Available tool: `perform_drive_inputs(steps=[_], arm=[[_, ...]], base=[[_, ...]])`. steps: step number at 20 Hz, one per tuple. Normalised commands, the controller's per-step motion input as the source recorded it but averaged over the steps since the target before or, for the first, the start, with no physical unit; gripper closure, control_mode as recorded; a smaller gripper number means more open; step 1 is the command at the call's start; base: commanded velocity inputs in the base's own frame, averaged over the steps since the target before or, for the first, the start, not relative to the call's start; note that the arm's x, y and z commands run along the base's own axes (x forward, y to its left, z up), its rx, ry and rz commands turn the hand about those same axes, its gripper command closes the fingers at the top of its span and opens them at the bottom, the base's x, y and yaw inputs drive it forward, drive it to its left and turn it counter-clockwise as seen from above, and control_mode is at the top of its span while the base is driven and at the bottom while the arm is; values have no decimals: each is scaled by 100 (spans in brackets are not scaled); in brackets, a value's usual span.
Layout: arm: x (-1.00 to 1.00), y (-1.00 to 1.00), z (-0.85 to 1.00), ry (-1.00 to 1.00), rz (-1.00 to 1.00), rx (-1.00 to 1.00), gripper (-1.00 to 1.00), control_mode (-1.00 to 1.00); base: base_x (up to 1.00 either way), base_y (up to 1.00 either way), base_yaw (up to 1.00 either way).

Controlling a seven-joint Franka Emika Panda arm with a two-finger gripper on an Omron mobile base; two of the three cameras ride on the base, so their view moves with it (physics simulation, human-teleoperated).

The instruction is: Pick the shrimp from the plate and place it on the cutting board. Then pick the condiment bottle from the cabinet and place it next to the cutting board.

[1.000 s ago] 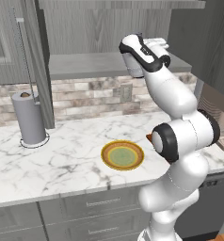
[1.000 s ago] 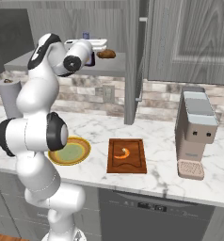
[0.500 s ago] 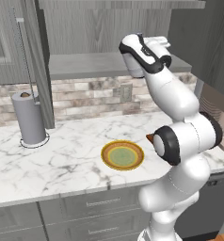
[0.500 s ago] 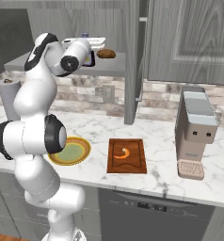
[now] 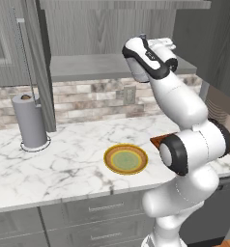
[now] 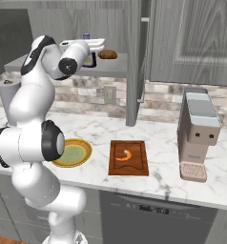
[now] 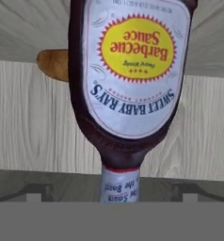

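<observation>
Grey cabinet shelf (image 6: 116,64): gripper (image 6: 89,52) reaches in around the barbecue sauce bottle (image 7: 130,75); grip cannot be told. Brown lump (image 6: 108,55) beside it. Below, shrimp (image 6: 126,155) lies on cutting board (image 6: 129,167), plate (image 5: 126,159) alongside.

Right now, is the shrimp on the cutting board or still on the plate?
On the board: the shrimp lies inside the cutting board. The plate beside it holds nothing.

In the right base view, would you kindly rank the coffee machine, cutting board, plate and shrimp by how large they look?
1. coffee machine
2. cutting board; the plate is partly hidden by the arm, so these two are unsure
3. shrimp
</observation>
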Motion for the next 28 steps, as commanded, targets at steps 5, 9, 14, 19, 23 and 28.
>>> perform_drive_inputs(steps=[5, 9, 14, 19, 23, 28], arm=[[8, 14, -6, 15, -1, -1, -100, -100], [11, 13, 0, 14, -1, 0, -100, -100], [9, 16, 1, 8, 0, 0, -100, -100], [0, 20, 6, 2, 0, 0, -100, -100], [0, 25, 3, 2, 0, 0, 100, -100], [0, 20, 1, 1, 0, 0, 100, -100]], base=[[0, 0, 0], [0, 0, 0], [0, 0, 0], [0, 0, 0], [0, 0, 0], [0, 0, 0]])
